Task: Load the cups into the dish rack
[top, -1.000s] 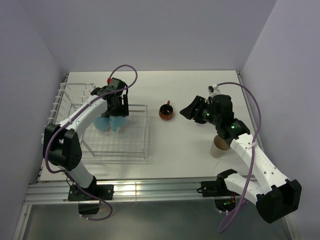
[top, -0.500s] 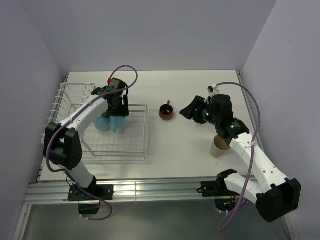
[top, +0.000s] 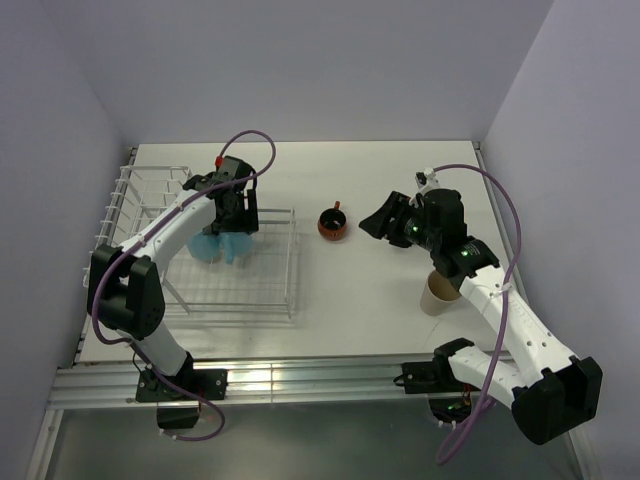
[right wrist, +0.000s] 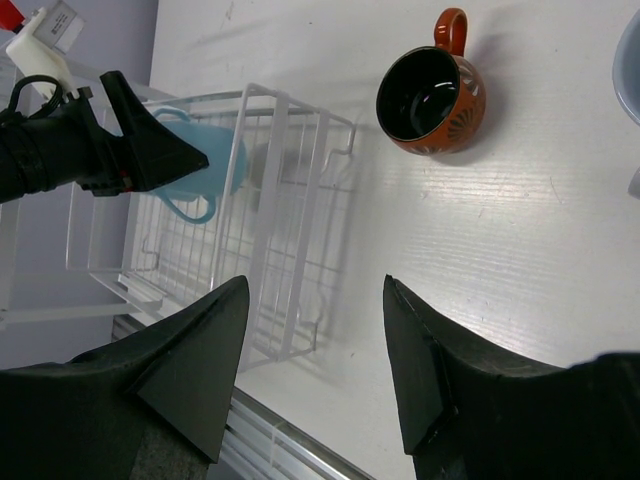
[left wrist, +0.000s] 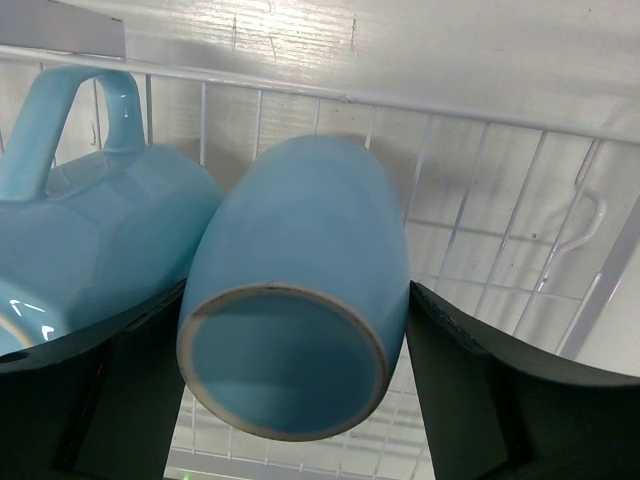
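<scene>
Two light blue cups lie side by side in the white wire dish rack (top: 293,268). In the left wrist view one blue cup (left wrist: 300,220) lies on its side, base toward the camera, and fills the gap between the fingers of my left gripper (left wrist: 296,290), which is wide open. The second blue cup (left wrist: 90,230) rests against it on the left, handle up. The red-orange cup (top: 331,223) stands upright on the table right of the rack. My right gripper (top: 378,222) hovers open and empty just right of it. A cream cup (top: 437,290) stands under my right arm.
The right wrist view shows the rack (right wrist: 290,200), the blue cups (right wrist: 215,165) and the red-orange cup (right wrist: 432,95) ahead of the open right gripper (right wrist: 315,282). A pale curved edge (right wrist: 630,60) shows at that view's right border. Walls close the table on three sides.
Nothing has visibly moved; both arms hold the same places as a second ago.
</scene>
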`<act>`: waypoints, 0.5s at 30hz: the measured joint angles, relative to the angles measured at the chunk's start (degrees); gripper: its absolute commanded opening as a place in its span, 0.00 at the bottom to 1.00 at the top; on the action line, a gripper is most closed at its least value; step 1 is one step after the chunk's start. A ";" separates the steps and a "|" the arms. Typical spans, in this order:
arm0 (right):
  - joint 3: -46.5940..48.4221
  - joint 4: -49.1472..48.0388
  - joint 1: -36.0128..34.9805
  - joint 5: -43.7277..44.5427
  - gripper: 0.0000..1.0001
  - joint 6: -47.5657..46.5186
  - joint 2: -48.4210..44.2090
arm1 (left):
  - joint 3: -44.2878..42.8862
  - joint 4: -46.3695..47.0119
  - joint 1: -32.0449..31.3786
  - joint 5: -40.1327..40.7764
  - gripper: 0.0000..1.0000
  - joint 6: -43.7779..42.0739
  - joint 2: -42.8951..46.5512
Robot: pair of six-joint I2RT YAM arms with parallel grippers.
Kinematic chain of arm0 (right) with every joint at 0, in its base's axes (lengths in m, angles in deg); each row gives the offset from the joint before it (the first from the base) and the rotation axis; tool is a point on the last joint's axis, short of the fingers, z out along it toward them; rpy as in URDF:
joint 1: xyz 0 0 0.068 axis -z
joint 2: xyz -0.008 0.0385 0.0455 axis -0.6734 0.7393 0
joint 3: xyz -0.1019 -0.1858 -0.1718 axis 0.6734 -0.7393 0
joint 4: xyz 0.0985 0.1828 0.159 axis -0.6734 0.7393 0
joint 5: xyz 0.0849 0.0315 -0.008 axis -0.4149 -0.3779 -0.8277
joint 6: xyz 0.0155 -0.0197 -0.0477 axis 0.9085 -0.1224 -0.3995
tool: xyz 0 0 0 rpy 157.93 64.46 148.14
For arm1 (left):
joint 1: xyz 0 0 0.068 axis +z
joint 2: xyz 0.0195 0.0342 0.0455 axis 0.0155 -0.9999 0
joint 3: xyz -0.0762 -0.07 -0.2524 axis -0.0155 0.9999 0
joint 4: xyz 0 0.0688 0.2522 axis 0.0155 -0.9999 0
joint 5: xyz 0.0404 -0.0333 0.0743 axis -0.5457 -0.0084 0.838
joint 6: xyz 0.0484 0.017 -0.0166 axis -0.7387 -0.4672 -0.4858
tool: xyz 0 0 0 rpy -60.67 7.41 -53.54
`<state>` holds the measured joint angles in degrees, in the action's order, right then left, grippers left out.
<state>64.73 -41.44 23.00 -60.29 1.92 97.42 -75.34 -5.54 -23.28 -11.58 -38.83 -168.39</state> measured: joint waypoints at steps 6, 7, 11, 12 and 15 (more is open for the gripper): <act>0.00 0.00 0.00 0.00 0.64 -0.02 0.00 | 0.00 1.07 -0.02 0.33 0.99 -0.15 0.46; 0.00 0.00 0.00 0.00 0.64 -0.02 0.00 | 0.00 1.18 -0.02 0.46 0.99 -0.17 0.81; 0.00 0.02 0.00 0.02 0.64 -0.09 0.00 | 0.00 1.29 -0.02 1.03 0.99 -0.17 2.08; 0.00 0.02 0.00 0.02 0.64 -0.17 0.00 | 0.00 1.29 -0.02 1.14 0.99 -0.17 2.29; 0.00 0.02 0.00 0.17 0.64 -0.22 0.00 | 0.00 1.29 -0.02 1.38 0.99 -0.17 2.80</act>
<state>64.73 -41.42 23.00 -60.12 1.70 97.42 -75.34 -4.25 -23.30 -10.21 -39.01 -165.59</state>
